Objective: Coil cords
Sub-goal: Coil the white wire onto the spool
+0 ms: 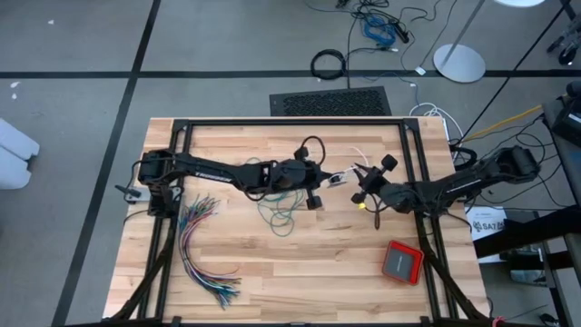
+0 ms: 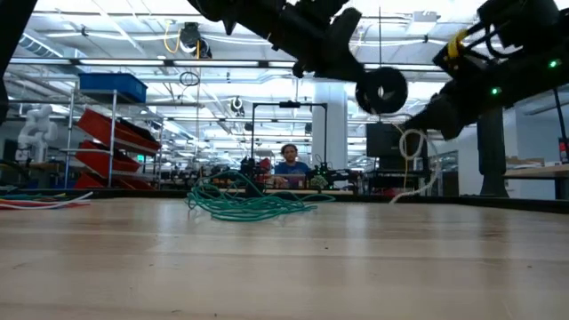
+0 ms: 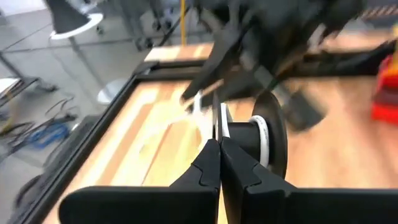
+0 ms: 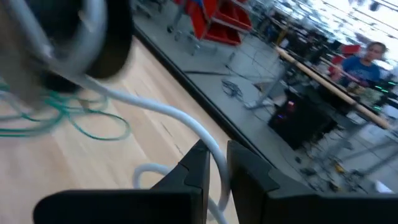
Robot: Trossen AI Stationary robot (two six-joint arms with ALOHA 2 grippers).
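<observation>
The wooden bench is carrying the teal-green cord, lying loosely tangled mid-bench. Above it, the left gripper is hovering fully closed, while the right gripper is pinching the white cord.

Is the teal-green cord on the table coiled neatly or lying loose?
Loose. The teal-green cord lies on the table in a tangled, uneven heap of straggling loops, not one tidy ring.

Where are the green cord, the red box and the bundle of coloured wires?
Teal-green cord (image 2: 244, 204): low view, middle of the tangled pile.
Red box (image 1: 402, 262): high view, centre of its top.
Many-coloured wire bundle (image 1: 201, 247): high view, mid-length of the strands.
</observation>
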